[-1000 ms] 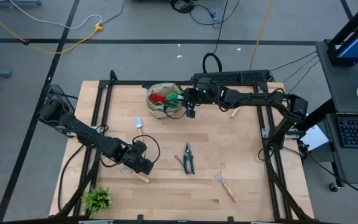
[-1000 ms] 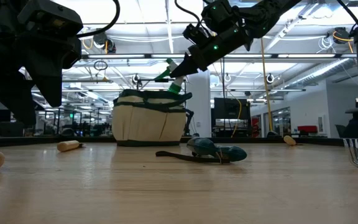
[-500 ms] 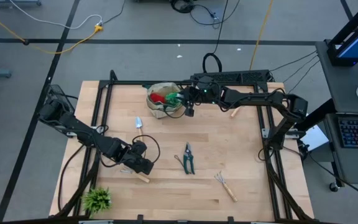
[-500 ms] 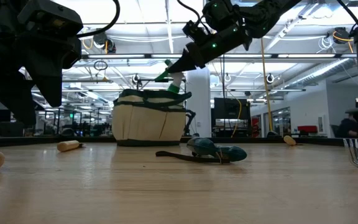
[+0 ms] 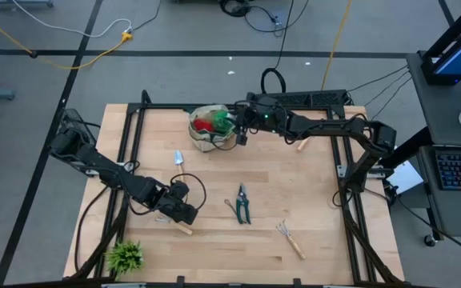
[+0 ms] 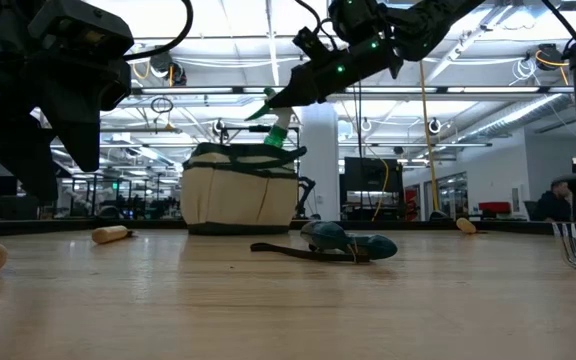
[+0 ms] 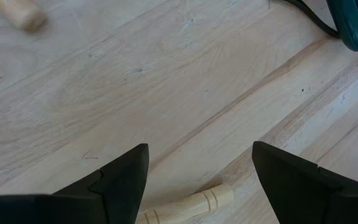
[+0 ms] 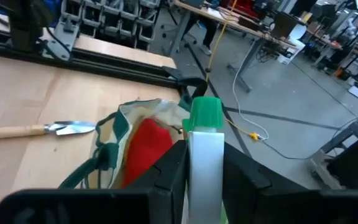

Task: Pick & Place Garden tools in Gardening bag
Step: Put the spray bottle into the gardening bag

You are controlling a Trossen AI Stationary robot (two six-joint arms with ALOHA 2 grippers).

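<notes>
Right gripper (image 5: 232,126) is above the bag's (image 5: 201,138) rim at the far side of the table (image 5: 294,176), fingers clamped on the spray bottle (image 8: 204,155). In the low view the bottle (image 6: 279,128) hangs tilted just over the bag's (image 6: 240,195) open top. Something red, likely gloves (image 8: 146,149), already lies inside the bag.

Left gripper (image 5: 184,214) sits low over the near left of the table, fingers (image 7: 120,180) wide apart and holding nothing; a wooden handle (image 7: 185,204) lies on the table between them.

Still on the table: pruning shears (image 5: 242,204) near the middle, a hand rake (image 5: 290,238) near right, a trowel (image 5: 178,160) just in front of the bag. A small plant (image 5: 125,256) stands at the near left corner.
</notes>
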